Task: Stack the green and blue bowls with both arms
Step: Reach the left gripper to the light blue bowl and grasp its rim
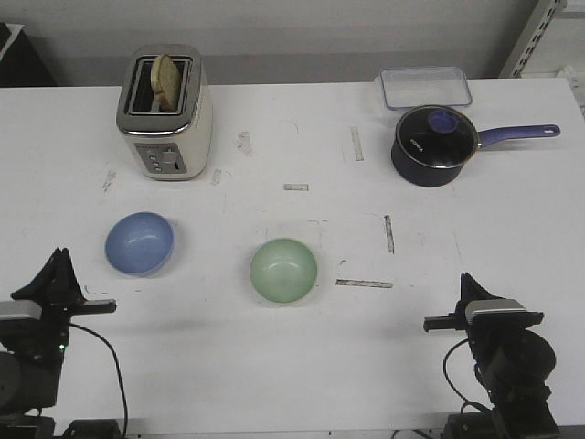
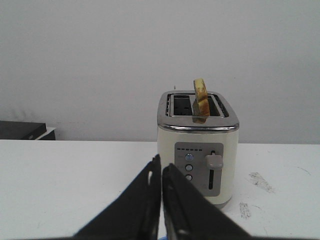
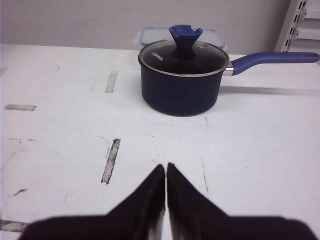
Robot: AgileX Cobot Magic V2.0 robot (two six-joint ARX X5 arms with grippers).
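Note:
The blue bowl (image 1: 139,242) sits on the white table at front left. The green bowl (image 1: 284,270) sits apart from it, near the middle front. Both are upright and empty. My left gripper (image 1: 60,259) is shut and empty at the front left edge, just left of and nearer than the blue bowl. In the left wrist view its jaws (image 2: 160,167) are closed, pointing at the toaster. My right gripper (image 1: 467,282) is shut and empty at the front right, well right of the green bowl. In the right wrist view its jaws (image 3: 165,167) are closed.
A cream toaster (image 1: 165,114) with bread in a slot stands at back left. A dark saucepan with a purple handle (image 1: 436,144) and a clear lidded container (image 1: 425,88) stand at back right. Tape marks dot the table (image 1: 302,357).

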